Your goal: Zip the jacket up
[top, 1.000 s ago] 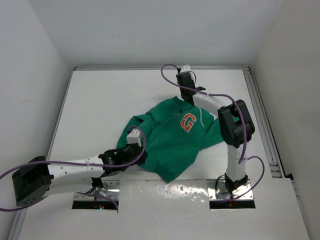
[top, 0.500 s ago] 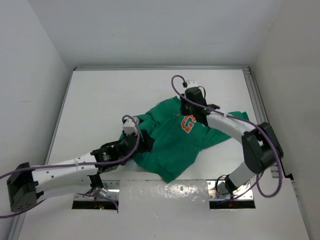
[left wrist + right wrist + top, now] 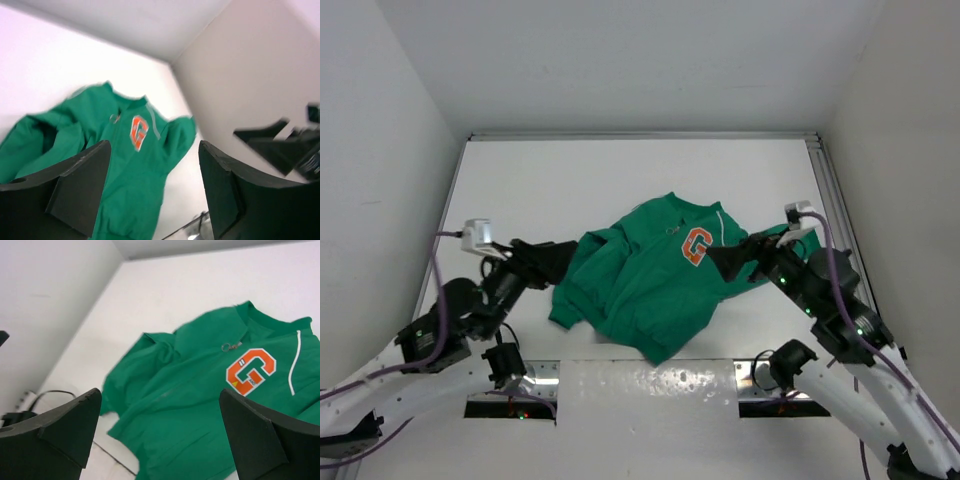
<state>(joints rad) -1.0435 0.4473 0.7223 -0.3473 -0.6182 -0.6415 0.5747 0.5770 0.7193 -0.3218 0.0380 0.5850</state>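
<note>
Hovering wide open on either side of the jacket [image 3: 638, 290]

Lying rumpled in the middle of the white table [image 3: 570, 180], collar toward the far wall, hem toward the arm bases. Bunched and folded along the sleeve [image 3: 575, 295] on the left-arm side; flatter across the chest. Bearing an orange-and-white letter G [image 3: 696, 244] on the chest, with a small metal zipper pull [image 3: 230, 346] just beside it, up near the collar. Carrying a thin white line [image 3: 294, 365] down past the G; drawstring or piping, cannot tell which.

Seen from above, places the left gripper [image 3: 558, 262] just off the jacket's left edge, over bare table, pointing at the bunched sleeve. Spread well apart by the left wrist view, with only green cloth and white table showing in the gap. Gripping nothing. Looks raised clear of the fabric from that camera.

Puts the right gripper [image 3: 725, 258] at the jacket's opposite side, dark fingers overlapping the green edge next to the G in the overhead view. Likewise parted wide in the right wrist view, framing the chest, the collar and the bunched sleeve below. Closed on nothing. Cannot tell from overhead whether touching the cloth, though appears lifted off it from the wrist camera.

Trailing a purple cable [image 3: 438, 295] along the left arm.
</note>
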